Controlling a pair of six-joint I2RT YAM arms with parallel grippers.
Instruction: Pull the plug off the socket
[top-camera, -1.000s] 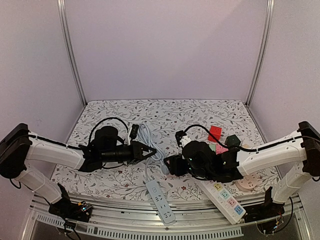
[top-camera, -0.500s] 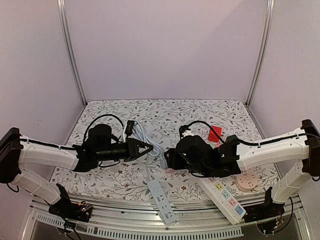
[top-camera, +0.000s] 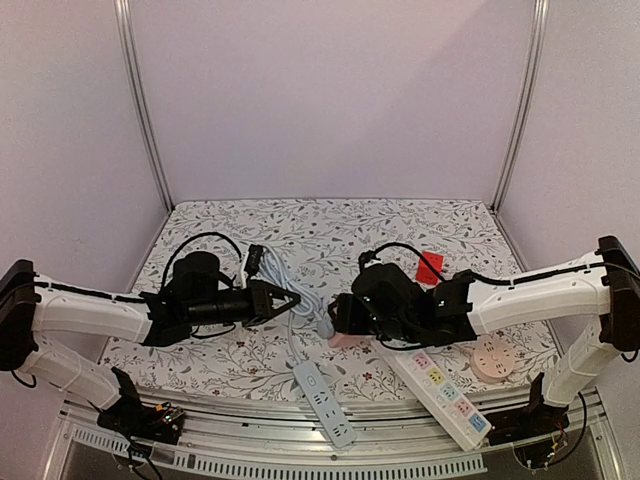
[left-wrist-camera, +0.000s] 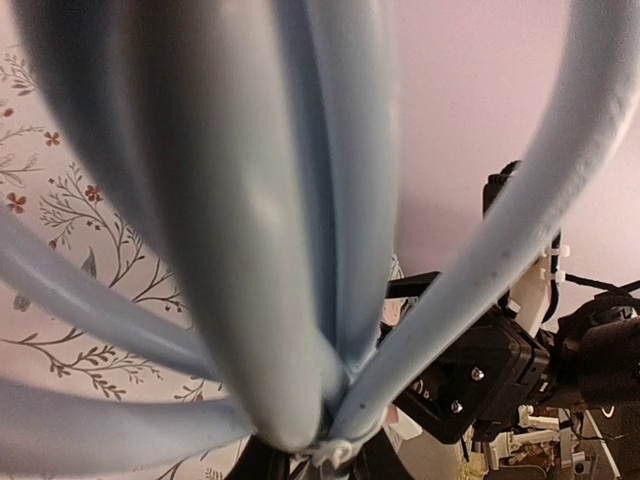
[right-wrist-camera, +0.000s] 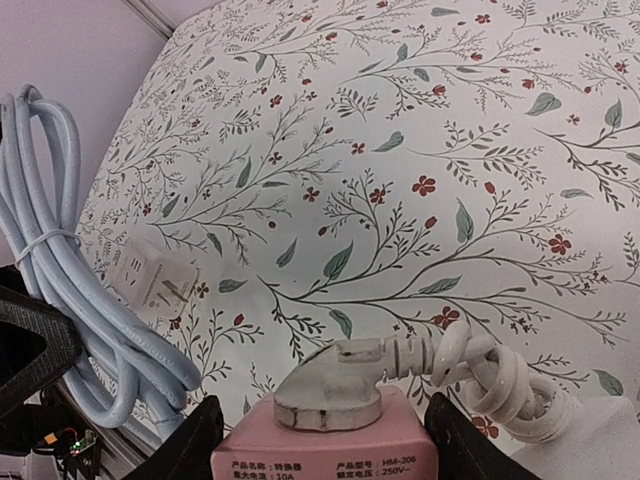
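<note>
Plug: white, angled type, seated flat on top of the pink socket block, prongs fully in. Not yet pulled. Its white cord runs off to the right and bunches into a tight coil just beside the block.

Location: about mid-table, a little toward the near edge, held up above the floral tablecloth. From the top view only a pink patch of the block shows beneath my right gripper.

Right gripper: jaws at medium width, one finger pressed to each side of the pink block, so I hold the block, not the plug.

Left gripper: jaws nearly closed, pinching the pale blue cable bundle. The loops fan up right in front of my left wrist camera and fill most of the view; a thin cable tie binds them at my fingertips.

The two grippers face each other, close together but apart.

Pale blue power strip lies at the near edge, centre. Long white power strip with coloured sockets lies near right, angled.
</note>
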